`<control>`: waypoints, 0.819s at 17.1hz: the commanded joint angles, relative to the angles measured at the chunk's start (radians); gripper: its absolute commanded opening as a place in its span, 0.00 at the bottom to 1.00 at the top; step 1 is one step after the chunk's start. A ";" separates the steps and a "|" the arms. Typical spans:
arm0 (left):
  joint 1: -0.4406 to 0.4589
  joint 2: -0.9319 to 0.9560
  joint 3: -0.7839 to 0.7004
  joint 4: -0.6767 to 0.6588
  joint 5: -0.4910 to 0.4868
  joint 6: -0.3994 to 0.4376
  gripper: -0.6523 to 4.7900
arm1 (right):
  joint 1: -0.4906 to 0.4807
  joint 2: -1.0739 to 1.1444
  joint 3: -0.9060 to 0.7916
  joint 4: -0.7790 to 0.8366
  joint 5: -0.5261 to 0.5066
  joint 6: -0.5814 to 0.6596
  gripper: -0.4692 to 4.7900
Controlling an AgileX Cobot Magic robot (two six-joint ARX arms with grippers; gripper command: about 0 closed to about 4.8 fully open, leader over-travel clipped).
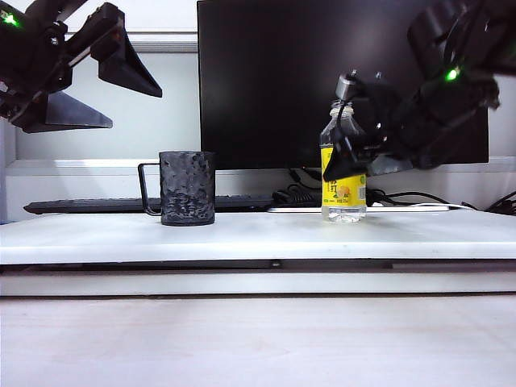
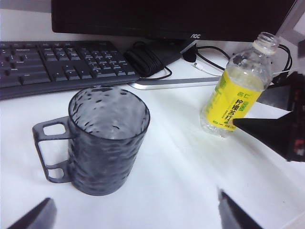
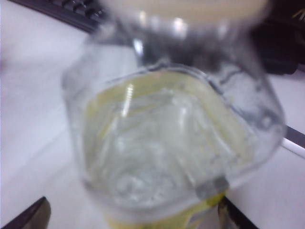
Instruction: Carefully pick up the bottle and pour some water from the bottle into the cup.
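A: While your right gripper (image 1: pixel 355 153) straddles the bottle (image 1: pixel 343 181), jaws spread and unclenched, what's next?

B: Close on it. The cup (image 1: pixel 187 188) stands well left of the bottle; your left gripper (image 1: pixel 97 76) hovers above, released.

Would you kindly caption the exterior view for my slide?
Open right gripper closing in around the standing bottle; open left gripper raised above the cup.
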 commanded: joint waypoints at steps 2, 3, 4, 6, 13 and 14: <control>0.001 -0.003 0.003 -0.021 0.004 0.004 1.00 | 0.002 0.024 0.010 0.120 0.023 0.029 1.00; 0.001 -0.003 0.003 -0.026 0.004 0.004 1.00 | 0.002 0.031 0.010 0.147 0.024 0.033 1.00; 0.001 -0.003 0.003 -0.029 0.005 0.004 1.00 | 0.002 0.033 0.010 0.158 0.026 0.037 1.00; 0.000 -0.003 0.003 -0.034 0.012 0.004 1.00 | 0.002 0.051 0.010 0.199 0.028 0.082 1.00; 0.000 -0.003 0.003 -0.060 0.027 0.004 1.00 | 0.003 0.083 0.014 0.254 0.027 0.114 0.85; 0.000 -0.003 0.003 -0.061 0.026 0.005 1.00 | 0.003 0.083 0.014 0.254 0.027 0.114 0.72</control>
